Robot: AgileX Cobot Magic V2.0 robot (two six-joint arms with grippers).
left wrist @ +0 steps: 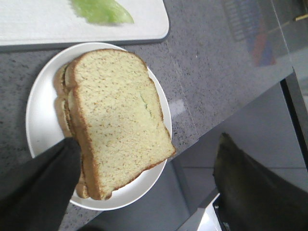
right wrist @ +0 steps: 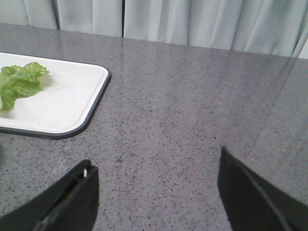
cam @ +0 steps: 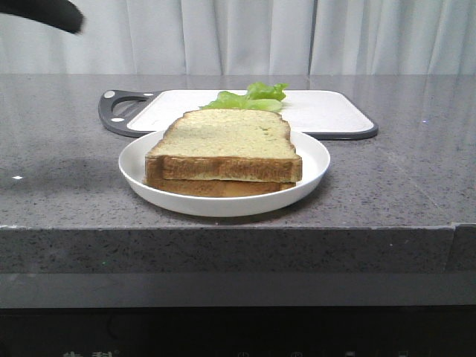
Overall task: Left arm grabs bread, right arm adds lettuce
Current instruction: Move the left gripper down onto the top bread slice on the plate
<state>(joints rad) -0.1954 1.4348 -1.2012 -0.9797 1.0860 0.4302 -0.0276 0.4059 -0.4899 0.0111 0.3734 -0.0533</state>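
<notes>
Sitting on a round white ceramic plate (cam: 131, 172) near the front edge of the grey speckled stone counter (cam: 59, 186): 2 stacked square slices of bread. Top slice = thick speckled tan bread w/ darker brown crust (cam: 227, 143); the lower slice (cam: 216, 187) shows only its edge under it.

Behind the plate lies a flat white cutting board w/ dark grey rim + handle (cam: 327, 111). The ruffled light green lettuce leaf (cam: 249, 97) lies on the board, apart from the bread and plate.

Left wrist view: left gripper (left wrist: 144, 185) hangs over the plate, its 2 black wedge fingers (left wrist: 43, 187) spread wide apart, holding nothing. 1 finger overlaps the plate rim and the bread's crust edge in view; contact can't be told. Other finger is out past the counter edge.

Right wrist view: right gripper (right wrist: 156, 197) over bare counter, fingers (right wrist: 72, 199) wide apart, empty, off to the side of the board end where the lettuce lies.

Front view: only a dark arm part (cam: 48, 11) at the upper left corner.
</notes>
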